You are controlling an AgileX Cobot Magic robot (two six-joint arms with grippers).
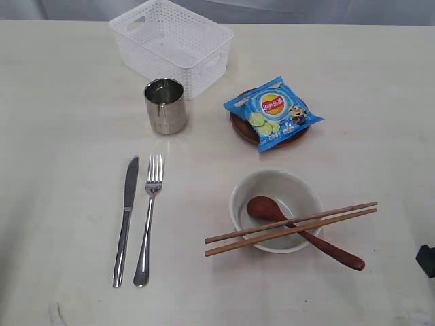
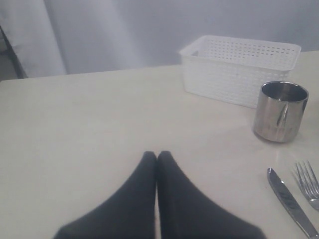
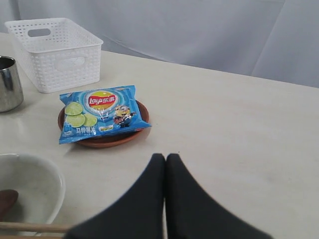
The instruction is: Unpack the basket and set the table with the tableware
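The white basket (image 1: 170, 42) stands empty at the back of the table (image 1: 61, 115). In front of it is the steel cup (image 1: 165, 105). Knife (image 1: 125, 221) and fork (image 1: 149, 217) lie side by side at the front left. The off-white bowl (image 1: 275, 204) holds the wooden spoon (image 1: 309, 238), and the chopsticks (image 1: 292, 227) rest across its rim. A small brown plate (image 1: 299, 134) sits under the blue chips packet (image 1: 272, 110). My left gripper (image 2: 156, 155) is shut and empty over bare table, left of the knife (image 2: 291, 206). My right gripper (image 3: 165, 158) is shut and empty, short of the plate (image 3: 112, 141).
A pale curtain hangs behind the table's far edge. In the exterior view a dark piece of the right arm (image 1: 427, 259) shows at the right border. Bare tabletop lies at the left and the far right.
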